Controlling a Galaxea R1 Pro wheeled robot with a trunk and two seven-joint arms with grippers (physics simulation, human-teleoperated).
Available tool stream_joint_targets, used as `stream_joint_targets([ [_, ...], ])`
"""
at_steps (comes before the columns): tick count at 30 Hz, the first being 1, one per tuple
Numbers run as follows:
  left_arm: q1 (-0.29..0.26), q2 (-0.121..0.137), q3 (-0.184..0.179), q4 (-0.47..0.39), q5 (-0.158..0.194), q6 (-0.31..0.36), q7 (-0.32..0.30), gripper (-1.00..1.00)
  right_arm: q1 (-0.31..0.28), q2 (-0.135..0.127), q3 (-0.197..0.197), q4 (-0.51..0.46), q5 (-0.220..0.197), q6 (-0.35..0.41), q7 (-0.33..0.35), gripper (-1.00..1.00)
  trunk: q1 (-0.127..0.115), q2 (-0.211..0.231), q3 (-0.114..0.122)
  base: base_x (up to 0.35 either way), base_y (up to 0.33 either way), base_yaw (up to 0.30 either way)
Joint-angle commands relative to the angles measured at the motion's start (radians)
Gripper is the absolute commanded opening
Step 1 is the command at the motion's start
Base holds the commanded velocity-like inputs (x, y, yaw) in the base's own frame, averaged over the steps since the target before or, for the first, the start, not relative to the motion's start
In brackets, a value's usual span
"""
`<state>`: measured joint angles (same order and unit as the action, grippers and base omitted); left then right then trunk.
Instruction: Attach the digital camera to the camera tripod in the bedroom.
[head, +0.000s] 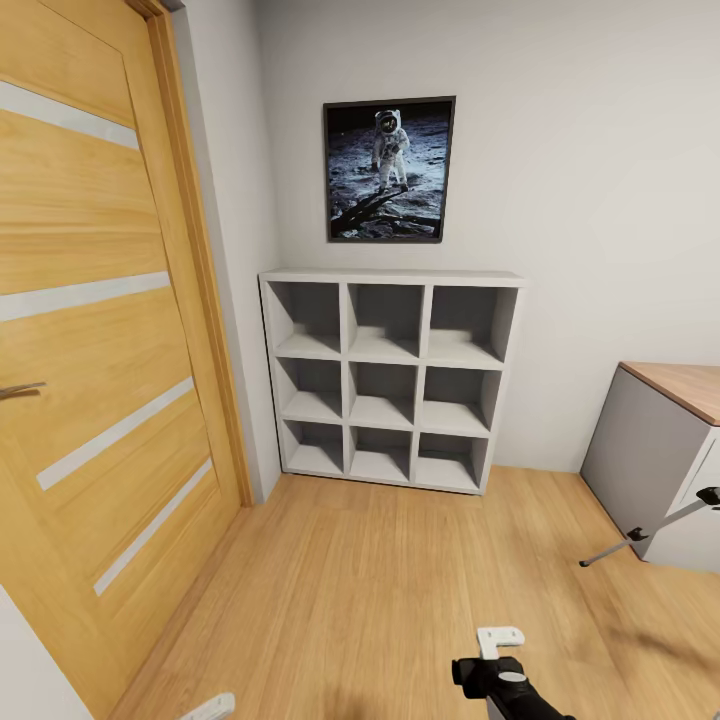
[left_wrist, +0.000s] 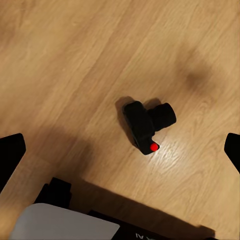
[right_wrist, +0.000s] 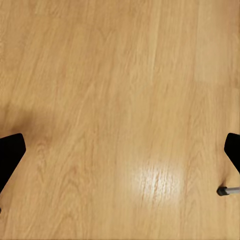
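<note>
Light wood plank floor (left_wrist: 60, 60) holds small black digital camera (left_wrist: 147, 125) between left end effector's (left_wrist: 120, 145) wide-apart fingers, right end effector (right_wrist: 120, 150) likewise apart; sloppy descent could knock camera askew.

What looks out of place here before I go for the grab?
The digital camera lies on the bare wood floor under the open left gripper, not on any furniture. A camera tripod leg pokes in by the desk. Shelves sit square.

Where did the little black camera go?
The digital camera lies on the wood floor in the left wrist view, between the open left gripper's fingertips, with nothing touching it.
</note>
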<state>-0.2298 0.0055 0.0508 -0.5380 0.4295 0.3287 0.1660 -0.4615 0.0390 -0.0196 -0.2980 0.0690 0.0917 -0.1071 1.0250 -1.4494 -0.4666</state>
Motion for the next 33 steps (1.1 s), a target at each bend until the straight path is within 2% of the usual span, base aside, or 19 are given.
stream_joint_targets([
  [1,0.0,0.0,0.0,-0.002,0.011,0.005,0.006,1.0,0.0,0.001,-0.002,-0.002,0.007,0.008,-0.002,1.0,0.0,-0.001,-0.001,0.0,0.0,0.0],
  [28,0.0,-0.002,0.003,-0.008,0.014,0.007,0.004,1.0,0.0,0.001,0.0,-0.001,0.006,0.016,0.003,1.0,0.0,-0.001,-0.001,0.0,0.0,0.0],
  [33,0.0,-0.001,0.002,-0.007,0.015,0.007,0.004,1.0,0.0,0.0,0.002,-0.001,0.007,0.016,0.005,1.0,0.019,-0.036,-0.017,0.0,0.0,0.0],
])
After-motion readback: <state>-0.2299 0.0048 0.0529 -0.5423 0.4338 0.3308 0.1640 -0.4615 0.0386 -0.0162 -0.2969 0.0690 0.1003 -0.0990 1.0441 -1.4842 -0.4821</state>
